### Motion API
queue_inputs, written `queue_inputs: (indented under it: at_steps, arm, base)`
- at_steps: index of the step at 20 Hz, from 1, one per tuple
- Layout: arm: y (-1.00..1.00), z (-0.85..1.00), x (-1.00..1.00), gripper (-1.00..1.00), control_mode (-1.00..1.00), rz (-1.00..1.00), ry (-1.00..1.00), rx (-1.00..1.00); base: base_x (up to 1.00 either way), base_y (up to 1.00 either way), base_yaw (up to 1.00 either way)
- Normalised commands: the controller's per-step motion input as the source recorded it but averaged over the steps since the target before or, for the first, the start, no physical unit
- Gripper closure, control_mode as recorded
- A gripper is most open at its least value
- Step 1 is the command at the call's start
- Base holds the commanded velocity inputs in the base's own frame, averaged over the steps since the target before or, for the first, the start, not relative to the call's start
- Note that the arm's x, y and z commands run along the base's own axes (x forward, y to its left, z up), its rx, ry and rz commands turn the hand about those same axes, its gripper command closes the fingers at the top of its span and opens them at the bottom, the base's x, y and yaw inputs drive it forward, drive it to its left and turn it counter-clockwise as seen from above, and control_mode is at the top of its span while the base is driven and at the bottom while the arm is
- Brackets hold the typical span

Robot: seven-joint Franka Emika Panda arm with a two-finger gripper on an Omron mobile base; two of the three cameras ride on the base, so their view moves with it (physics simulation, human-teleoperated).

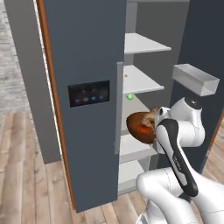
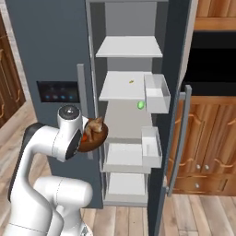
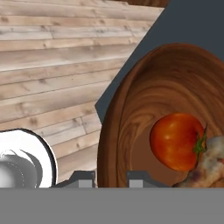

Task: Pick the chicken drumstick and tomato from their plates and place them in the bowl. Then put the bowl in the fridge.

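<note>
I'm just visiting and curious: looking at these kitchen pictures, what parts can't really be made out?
- Gripper: in the hand view just its fingertips rise at the bottom; in both base views the arm hides its hold on the bowl.
- Chicken drumstick: cut off by the hand view's right edge.
- Small green item and yellowish speck on the fridge shelves: too small to identify.
- Bowl rim: its far side runs past the hand view's right edge.

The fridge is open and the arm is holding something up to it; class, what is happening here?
The gripper is shut on the rim of the wooden bowl, with the tomato and chicken drumstick inside. It holds the bowl at the open fridge, in front of its white shelves, not yet set down.
</note>
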Motion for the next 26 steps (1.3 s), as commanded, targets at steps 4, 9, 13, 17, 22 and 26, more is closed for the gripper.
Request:
queue_inputs:
  at_steps: [4,9,13,17,22,26]
  arm:
    - [0.00,0.00,0.00,1.00,1.00,0.00,0.00,0.00]
    - [0.00,0.00,0.00,1.00,1.00,0.00,0.00,0.00]
    - [0.00,0.00,0.00,1.00,1.00,0.00,0.00,0.00]
    - [0.00,0.00,0.00,1.00,1.00,0.00,0.00,0.00]
    - [0.00,0.00,0.00,1.00,1.00,0.00,0.00,0.00]
    - [0.00,0.00,0.00,1.00,1.00,0.00,0.00,0.00]
  base:
    - [0.39,-0.07,-0.01]
    - [0.51,-0.06,-0.04]
    - [0.37,-0.13,-0.07]
    - [0.13,-0.24,-0.16]
    - [0.22,-0.26,-0.18]
    - [0.29,-0.16,-0.14]
